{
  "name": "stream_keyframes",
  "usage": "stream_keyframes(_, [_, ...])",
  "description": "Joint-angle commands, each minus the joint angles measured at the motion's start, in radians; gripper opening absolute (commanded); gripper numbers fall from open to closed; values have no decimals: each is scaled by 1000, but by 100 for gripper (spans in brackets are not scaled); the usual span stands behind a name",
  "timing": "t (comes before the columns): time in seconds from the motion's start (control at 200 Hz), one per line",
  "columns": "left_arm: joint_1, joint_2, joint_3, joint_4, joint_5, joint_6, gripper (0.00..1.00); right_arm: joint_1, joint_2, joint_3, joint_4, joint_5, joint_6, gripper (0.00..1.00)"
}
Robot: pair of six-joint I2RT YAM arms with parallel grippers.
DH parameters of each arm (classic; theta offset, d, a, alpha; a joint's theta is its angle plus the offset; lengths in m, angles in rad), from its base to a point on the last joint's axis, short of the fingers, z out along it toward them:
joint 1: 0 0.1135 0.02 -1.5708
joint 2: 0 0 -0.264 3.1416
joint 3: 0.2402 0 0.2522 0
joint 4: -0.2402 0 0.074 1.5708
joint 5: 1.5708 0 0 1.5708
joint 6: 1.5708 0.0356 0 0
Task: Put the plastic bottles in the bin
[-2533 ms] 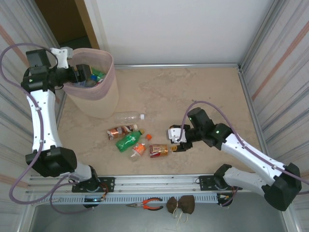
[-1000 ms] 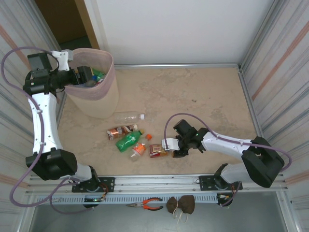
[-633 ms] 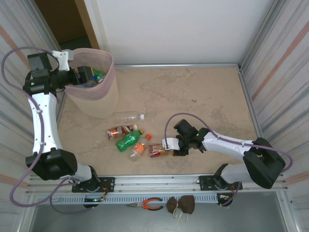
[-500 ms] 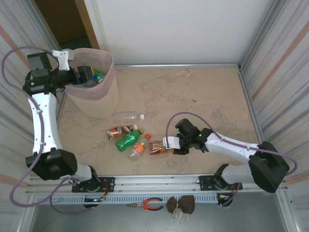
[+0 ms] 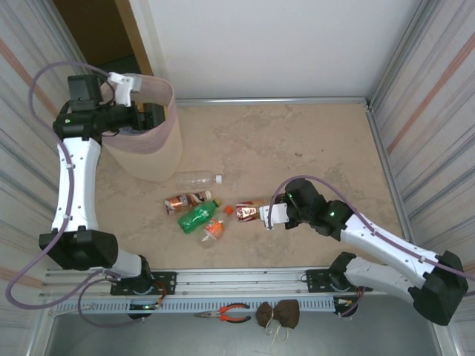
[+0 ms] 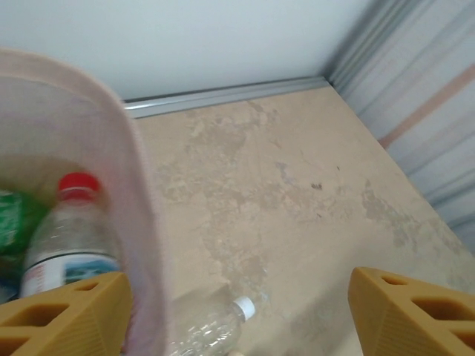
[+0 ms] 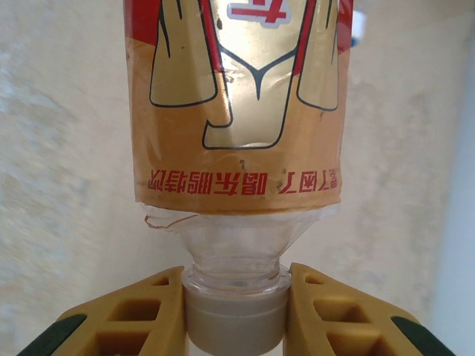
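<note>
Because pinched at the neck for a firm carry: red-gold bottle [image 5: 250, 212] clamped in right gripper [image 5: 266, 215], lower centre. Left gripper [image 5: 152, 117] jaws apart, nothing held, above bin [image 5: 159, 152] rim, upper left. 4 bottles [image 5: 197, 216] loose on floor [image 5: 297, 141], centre-left; at least 2 inside bin.

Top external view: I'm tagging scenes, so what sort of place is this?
Likely a robot test cell: corrugated metal walls, two arms bolted to a rail, loose bottles beside a lined bin.
</note>
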Motion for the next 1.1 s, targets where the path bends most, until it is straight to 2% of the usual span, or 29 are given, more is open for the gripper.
stream_keyframes(0.0, [-82, 12, 29, -72, -42, 70, 77, 8, -35, 68, -24, 106, -165, 23])
stream_keyframes(0.135, [-217, 20, 29, -126, -90, 120, 77, 13, -45, 115, -11, 166, -289, 23])
stream_keyframes(0.356, [-475, 35, 11, -201, -217, 244, 80, 29, -49, 195, 8, 194, -433, 20])
stream_keyframes(0.551, [-636, 94, 48, -273, -208, 309, 83, 57, -44, 222, 64, 230, -542, 18])
stream_keyframes(0.776, [-732, 167, 87, -298, -182, 327, 84, 96, -49, 239, 124, 264, -613, 16])
stream_keyframes(1.092, [-797, 262, 143, -355, -91, 366, 83, 124, -50, 292, 118, 251, -631, 16])
